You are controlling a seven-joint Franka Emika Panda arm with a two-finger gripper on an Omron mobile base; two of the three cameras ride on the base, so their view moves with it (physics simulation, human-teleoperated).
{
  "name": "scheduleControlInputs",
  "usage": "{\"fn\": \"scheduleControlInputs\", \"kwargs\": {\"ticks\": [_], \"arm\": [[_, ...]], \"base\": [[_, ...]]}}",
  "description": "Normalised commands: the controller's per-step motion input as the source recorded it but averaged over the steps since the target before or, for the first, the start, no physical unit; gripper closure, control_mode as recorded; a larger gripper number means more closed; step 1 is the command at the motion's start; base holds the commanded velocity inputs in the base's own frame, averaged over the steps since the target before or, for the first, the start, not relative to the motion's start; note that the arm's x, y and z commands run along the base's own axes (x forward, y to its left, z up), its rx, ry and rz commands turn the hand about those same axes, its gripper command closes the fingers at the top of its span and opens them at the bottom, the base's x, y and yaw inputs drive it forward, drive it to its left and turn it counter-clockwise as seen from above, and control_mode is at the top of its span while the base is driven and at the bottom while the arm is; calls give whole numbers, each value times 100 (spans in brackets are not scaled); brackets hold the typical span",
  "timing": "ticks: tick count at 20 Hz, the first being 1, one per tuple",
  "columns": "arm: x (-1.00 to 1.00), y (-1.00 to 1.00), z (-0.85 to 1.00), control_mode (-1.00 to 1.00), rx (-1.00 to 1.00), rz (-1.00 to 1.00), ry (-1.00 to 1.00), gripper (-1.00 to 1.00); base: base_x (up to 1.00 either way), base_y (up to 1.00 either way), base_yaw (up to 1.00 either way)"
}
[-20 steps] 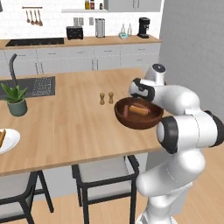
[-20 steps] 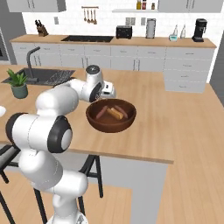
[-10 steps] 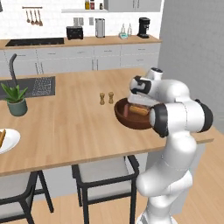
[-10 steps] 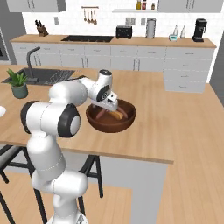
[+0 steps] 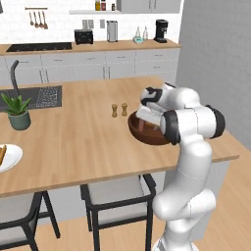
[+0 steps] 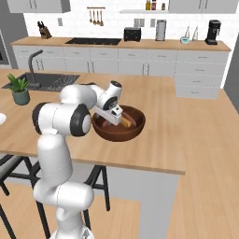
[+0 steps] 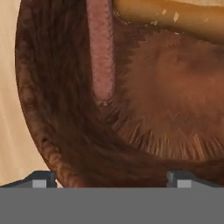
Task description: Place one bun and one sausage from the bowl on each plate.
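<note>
The gripper (image 6: 116, 115) hung wide open and empty inside the brown wooden bowl (image 6: 135, 131), reaching for a pick; a sausage (image 7: 101, 50) and a bun (image 7: 175, 17) lay ahead. Next it apparently needed to straddle one and close.

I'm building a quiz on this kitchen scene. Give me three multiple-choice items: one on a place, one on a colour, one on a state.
1. Where is the gripper?
A. over the sink
B. in the bowl
C. above the plate

2. What colour is the bun?
A. orange-tan
B. green
C. white

3. How do the gripper's fingers stand?
A. shut on the sausage
B. shut on the bun
C. open, holding nothing

Key: 1 B, the right base view shows the hand dipping inside the bowl's rim. 2 A, the hand view shows an orange-tan roll beside the reddish sausage. 3 C, the fingertips sit wide apart with nothing between them.
</note>
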Motion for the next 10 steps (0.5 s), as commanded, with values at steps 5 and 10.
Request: {"fn": "scheduleControlInputs", "kwargs": {"ticks": [5, 10], "arm": [[28, 9, -30, -100, 16, -4, -11, -100], [48, 0, -26, -100, 8, -2, -12, -100]], "base": [[0, 0, 0], [0, 0, 0]]}}
